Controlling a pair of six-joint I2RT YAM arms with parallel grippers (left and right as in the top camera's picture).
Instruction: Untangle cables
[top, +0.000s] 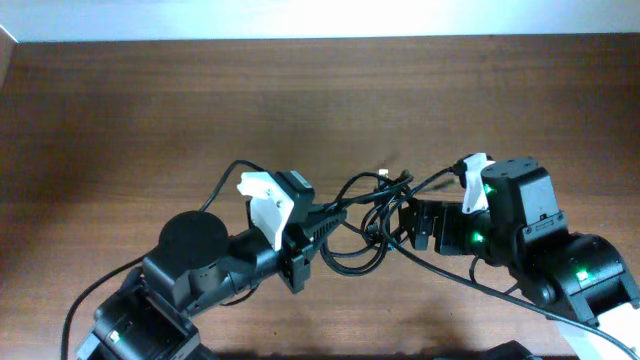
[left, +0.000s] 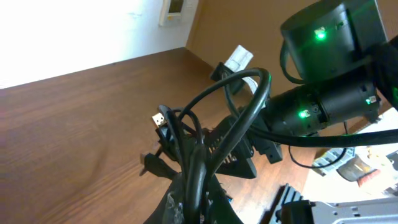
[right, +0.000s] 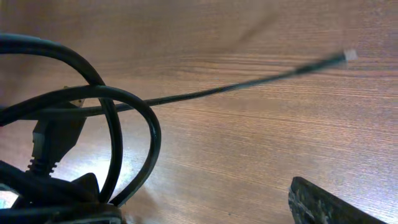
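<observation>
The cables (top: 366, 212) hang as a tangle of black loops above the wooden table (top: 150, 110) between my two grippers, with a small plug end (top: 386, 178) at the top. My left gripper (top: 335, 215) is shut on a bundle of the cables (left: 239, 102), which rise from its fingers (left: 199, 202); a metallic plug (left: 160, 119) sticks out to the left. My right gripper (top: 412, 222) faces the tangle from the right. In the right wrist view its fingers (right: 193, 186) are wide apart, cable loops (right: 149, 124) pass by its left finger, and a thin cord with a plug end (right: 344, 56) runs off to the right.
Thicker black wires (top: 460, 278) belonging to the arms trail toward the table's front edge. The right arm's body (left: 323, 102) with green lights stands close to the right of the tangle. A wall (top: 300, 15) borders the table's far edge.
</observation>
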